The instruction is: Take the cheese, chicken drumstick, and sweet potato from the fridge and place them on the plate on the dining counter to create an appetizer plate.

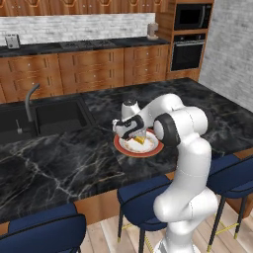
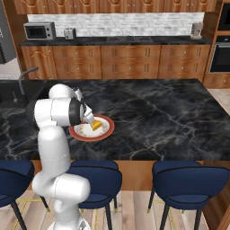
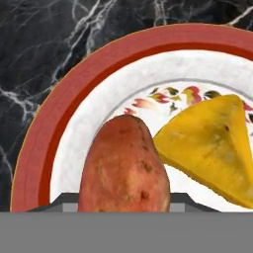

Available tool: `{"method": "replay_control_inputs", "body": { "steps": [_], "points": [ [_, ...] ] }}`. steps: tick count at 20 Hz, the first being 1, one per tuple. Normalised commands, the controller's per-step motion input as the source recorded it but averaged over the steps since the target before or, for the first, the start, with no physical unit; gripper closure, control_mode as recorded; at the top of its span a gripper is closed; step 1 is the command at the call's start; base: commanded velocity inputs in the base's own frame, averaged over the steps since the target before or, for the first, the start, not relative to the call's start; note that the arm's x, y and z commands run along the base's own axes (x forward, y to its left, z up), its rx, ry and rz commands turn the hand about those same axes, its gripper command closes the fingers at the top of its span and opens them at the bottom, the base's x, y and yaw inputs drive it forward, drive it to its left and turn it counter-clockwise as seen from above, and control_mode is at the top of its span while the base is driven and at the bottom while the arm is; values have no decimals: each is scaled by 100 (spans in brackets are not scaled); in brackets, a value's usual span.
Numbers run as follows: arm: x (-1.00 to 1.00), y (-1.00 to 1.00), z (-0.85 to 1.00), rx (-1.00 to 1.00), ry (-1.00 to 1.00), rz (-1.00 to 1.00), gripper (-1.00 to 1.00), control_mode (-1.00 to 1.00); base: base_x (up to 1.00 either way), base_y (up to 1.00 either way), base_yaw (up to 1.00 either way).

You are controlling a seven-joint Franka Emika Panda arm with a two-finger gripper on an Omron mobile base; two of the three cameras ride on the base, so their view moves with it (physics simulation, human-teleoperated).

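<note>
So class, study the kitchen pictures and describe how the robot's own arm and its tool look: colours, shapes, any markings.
The arm is built of smooth, glossy white rounded segments, thick and tubular, joined at dark grey to black circular joints. The tool at its end is a white block with dark trim. No loose cables, stickers or lettering are visible on it.

Wooden cabinets point(image 2: 130, 60), white brick wall point(image 2: 117, 24), 3 blue stools point(image 2: 188, 182).

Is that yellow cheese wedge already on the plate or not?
On the plate. The cheese lies flat on the plate, beside the sweet potato.
</note>
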Motion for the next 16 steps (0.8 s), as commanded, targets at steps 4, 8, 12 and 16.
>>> {"method": "replay_control_inputs", "body": {
  "steps": [4,8,12,16],
  "points": [
    [15,0,-24,0,4,-4,100,-100,0,0,0],
    [2,0,-9,0,6,-5,-100,-100,0,0,0],
    [-18,-5,18,0,4,-8,-100,-100,0,0,0],
    [-27,-8,42,0,1,-9,-100,-100,0,0,0]
  ]
}}
